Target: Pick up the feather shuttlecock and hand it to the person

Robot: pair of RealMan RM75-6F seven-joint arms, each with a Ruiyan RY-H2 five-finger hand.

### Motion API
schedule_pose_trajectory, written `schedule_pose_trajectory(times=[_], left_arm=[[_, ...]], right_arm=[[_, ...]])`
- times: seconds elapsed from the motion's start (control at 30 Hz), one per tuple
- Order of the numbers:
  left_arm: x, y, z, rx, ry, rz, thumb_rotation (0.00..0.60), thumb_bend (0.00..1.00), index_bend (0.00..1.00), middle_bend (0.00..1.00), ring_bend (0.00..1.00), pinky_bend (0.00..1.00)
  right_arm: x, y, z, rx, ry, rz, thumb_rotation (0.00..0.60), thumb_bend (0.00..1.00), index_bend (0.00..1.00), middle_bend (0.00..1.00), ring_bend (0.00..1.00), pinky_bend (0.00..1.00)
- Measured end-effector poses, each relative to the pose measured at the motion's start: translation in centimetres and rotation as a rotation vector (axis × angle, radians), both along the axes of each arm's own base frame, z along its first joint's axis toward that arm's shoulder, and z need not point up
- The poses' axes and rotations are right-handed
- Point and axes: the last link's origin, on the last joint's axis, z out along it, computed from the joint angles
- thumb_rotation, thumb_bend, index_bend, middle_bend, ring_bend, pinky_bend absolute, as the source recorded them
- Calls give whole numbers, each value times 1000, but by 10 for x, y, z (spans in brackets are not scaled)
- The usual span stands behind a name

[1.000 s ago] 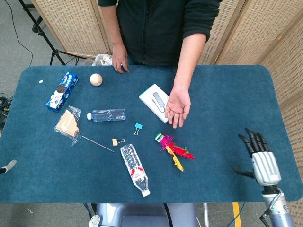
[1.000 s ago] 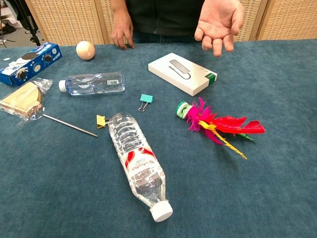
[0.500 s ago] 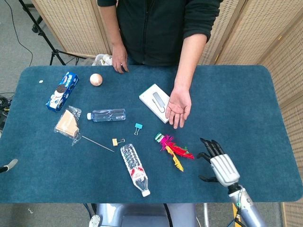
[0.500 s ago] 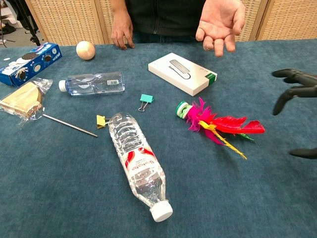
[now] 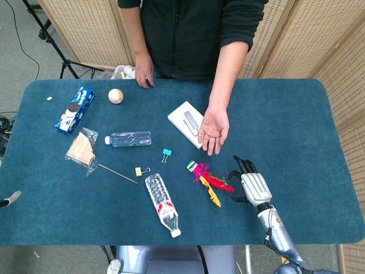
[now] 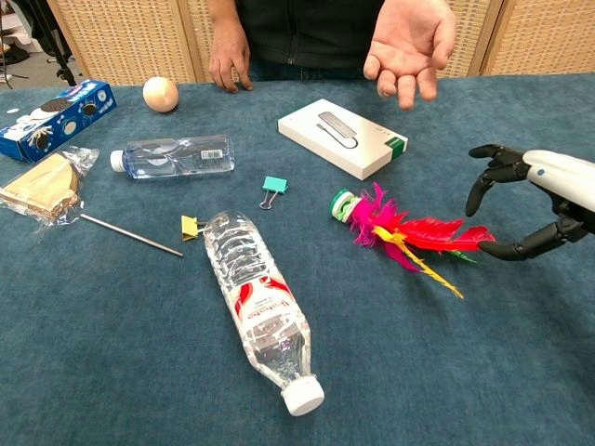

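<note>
Feather shuttlecock [image 5: 208, 180] lies untouched on table centre, below person's open palm [image 5: 214, 128]. Right hand [image 5: 251, 185] has swept in from far right, now just beside feather tips, fingers apart, empty. Grasp looks imminent. Left hand just visible at left edge.

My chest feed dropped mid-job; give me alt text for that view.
The right hand, fingers apart, sits at the red feather tips of the shuttlecock lying on the blue table. Beyond it, the person's open palm waits above a white box.
</note>
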Motion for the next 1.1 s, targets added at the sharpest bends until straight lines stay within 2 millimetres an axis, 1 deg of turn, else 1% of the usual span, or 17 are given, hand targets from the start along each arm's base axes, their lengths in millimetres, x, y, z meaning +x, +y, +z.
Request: schedule_pose_trajectory(times=[0.07,0.23,0.43,0.73,0.97,1.1], left_arm=[[0,0,-1,-2,2,1,600,0,0,0,0,0],[0,1,-2,-6,4,2,600,0,0,0,0,0],[0,0,-2,-5,3,2,600,0,0,0,0,0],[0,1,-1,-6,2,4,600,0,0,0,0,0],[0,1,-2,-9,4,5,600,0,0,0,0,0],[0,1,-2,-10,4,6,600,0,0,0,0,0]], right_arm=[[1,-2,-2,9,-10,-16,600,414,427,0,0,0],[5,-3,-5,33,-25,-30,600,414,434,0,0,0],[2,-3,-7,39,11,-43,600,414,445,0,0,0],[-1,-4,-10,55,9,-67,600,415,544,0,0,0],[1,-5,-12,52,3,-62,600,457,612,0,0,0],[1,-5,-12,51,-4,-65,600,543,654,0,0,0]])
